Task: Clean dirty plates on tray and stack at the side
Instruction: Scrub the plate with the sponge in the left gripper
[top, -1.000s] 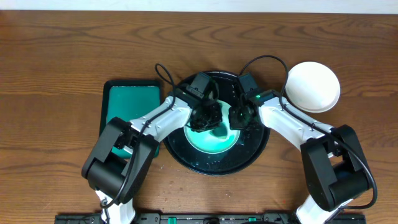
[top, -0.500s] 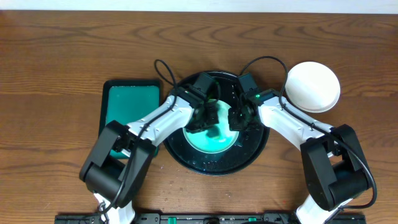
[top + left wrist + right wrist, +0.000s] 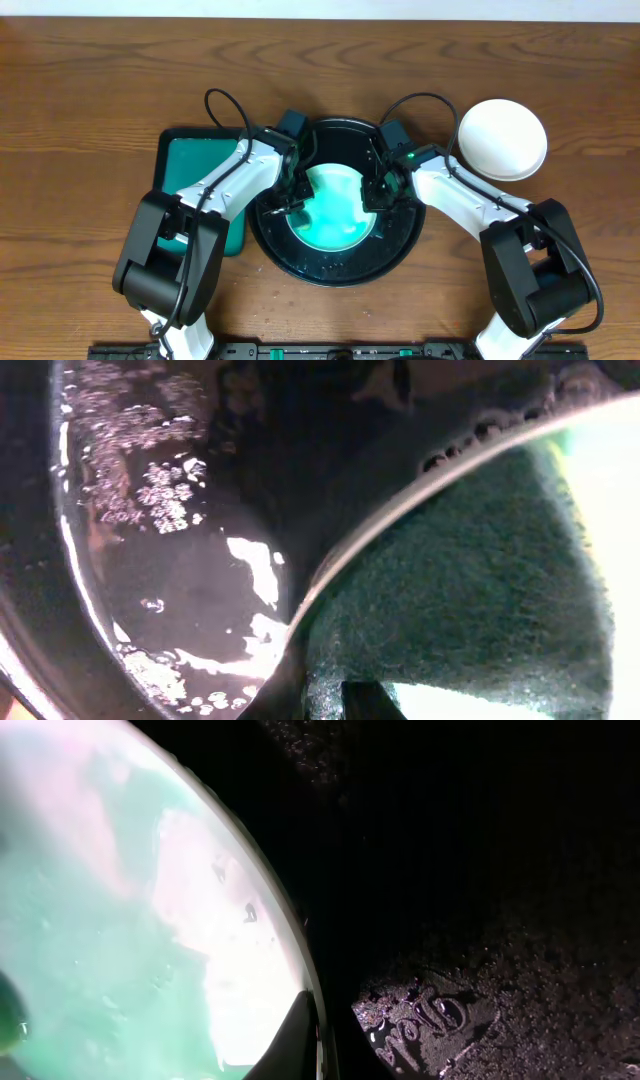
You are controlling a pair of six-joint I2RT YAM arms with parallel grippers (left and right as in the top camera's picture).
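On the tray [image 3: 330, 272]: one plate [image 3: 335, 215] lies in the middle, its face covered in teal-green smears.
Right gripper [image 3: 374, 194]: pressed together on the plate's right rim, likely steadying it.
Left gripper [image 3: 290, 194]: at the plate's left edge, pinching a dark scouring pad [image 3: 470, 590] that lies on the plate.
Done: a clean white stack [image 3: 502, 140] sits on the table [image 3: 100, 80] right of the tray; how many plates are in it cannot be told.
Left to do: scrub this plate and add it to the stack.
Green tray [image 3: 200, 165]: just left of the tray.
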